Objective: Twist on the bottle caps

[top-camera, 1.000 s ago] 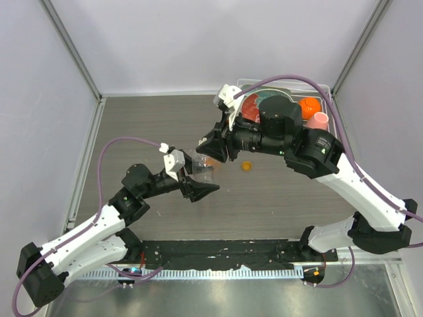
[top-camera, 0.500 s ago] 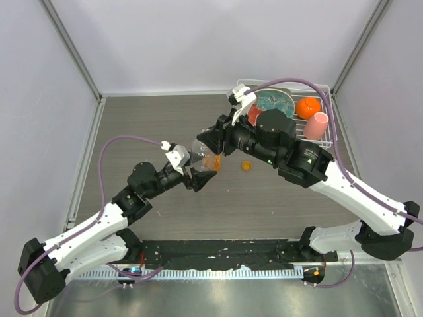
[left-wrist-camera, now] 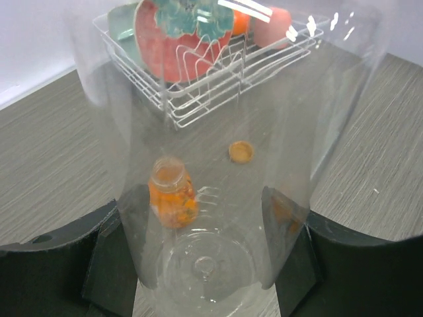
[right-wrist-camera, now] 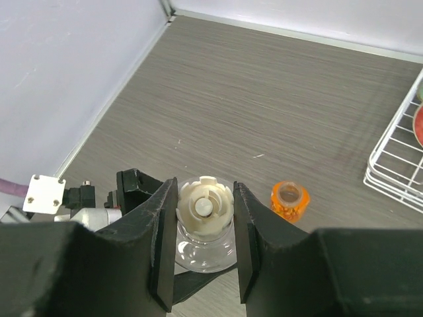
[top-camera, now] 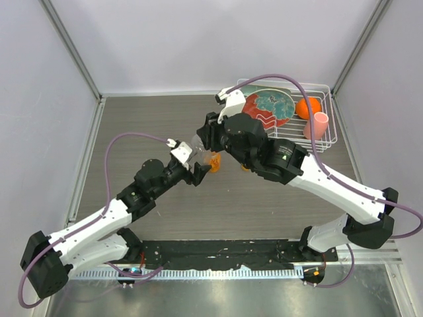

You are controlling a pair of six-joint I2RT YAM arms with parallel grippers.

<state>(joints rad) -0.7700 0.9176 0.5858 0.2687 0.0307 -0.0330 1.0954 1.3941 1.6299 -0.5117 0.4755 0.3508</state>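
**Status: cap held on the clear bottle, orange bottle open**

**Count.** Two bottles, two caps, two grippers, one wire rack.

**Task items**
- The clear bottle (right-wrist-camera: 205, 254) is clamped at its body by the left gripper (top-camera: 195, 173), one finger on each side.
- The cream-white cap (right-wrist-camera: 205, 207) sits on the neck of the clear bottle. The right gripper (right-wrist-camera: 205, 198) is clenched on it, its fingers pressing the cap's rim from both sides.
- The orange bottle (left-wrist-camera: 172, 195) stands upright on the bench (left-wrist-camera: 59, 145), just beside the clear bottle. Its neck is open.
- The orange cap (left-wrist-camera: 241, 152) lies flat on the bench, near the orange bottle and between it and the rack. It is apart from both grippers.

**Containers**
- The orange bottle holds orange contents; what they are cannot be told.
- The clear bottle looks colourless throughout.
- The wire rack (top-camera: 328, 140) stands at the far right of the bench. It holds a red-and-teal plate (top-camera: 268, 105) on edge, an orange ball (top-camera: 307, 107) and a pink cup (top-camera: 319, 124). A paler plate (left-wrist-camera: 124, 30) stands behind the first.

**Limits of view**
- In the left wrist view the clear bottle fills the frame, so the orange bottle and cap are seen through its wall and are distorted.
- In the top view the right gripper covers the cap, but much of the clear bottle's body shows.
- How far the cap is threaded on cannot be told.
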